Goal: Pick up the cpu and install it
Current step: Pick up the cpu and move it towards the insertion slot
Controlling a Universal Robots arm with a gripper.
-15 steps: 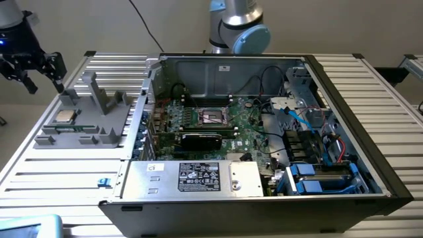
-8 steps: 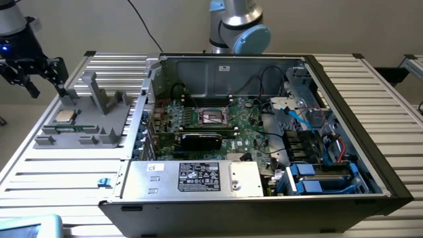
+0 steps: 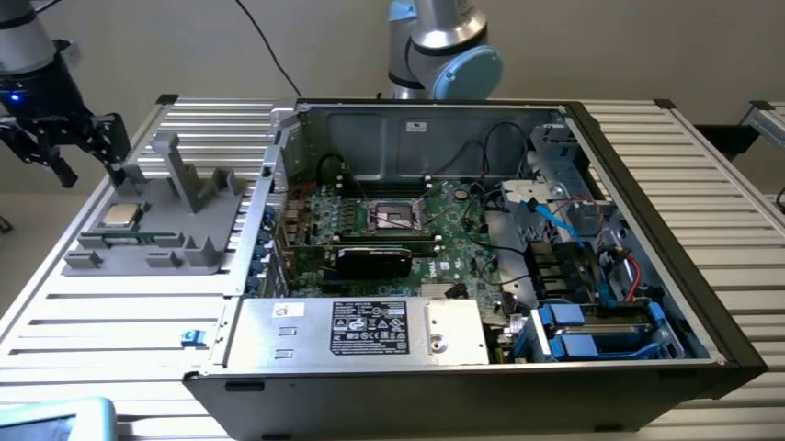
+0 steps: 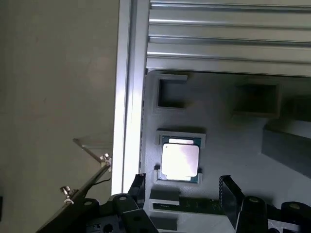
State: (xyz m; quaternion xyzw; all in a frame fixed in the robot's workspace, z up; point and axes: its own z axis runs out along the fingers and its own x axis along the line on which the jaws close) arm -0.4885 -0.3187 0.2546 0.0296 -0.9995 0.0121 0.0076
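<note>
One shiny silver square cpu (image 3: 119,216) (image 4: 180,160), thin dark rim, sat in a grey tray (image 3: 147,260); gripper (image 3: 86,165) (image 4: 183,191) hung nearby, wide open, empty.

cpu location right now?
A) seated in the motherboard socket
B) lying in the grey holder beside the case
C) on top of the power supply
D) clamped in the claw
B: the cpu lies flat in the grey holder, at the exterior view's left of the open computer case, while the claw hangs above it, open and holding nothing.
</note>
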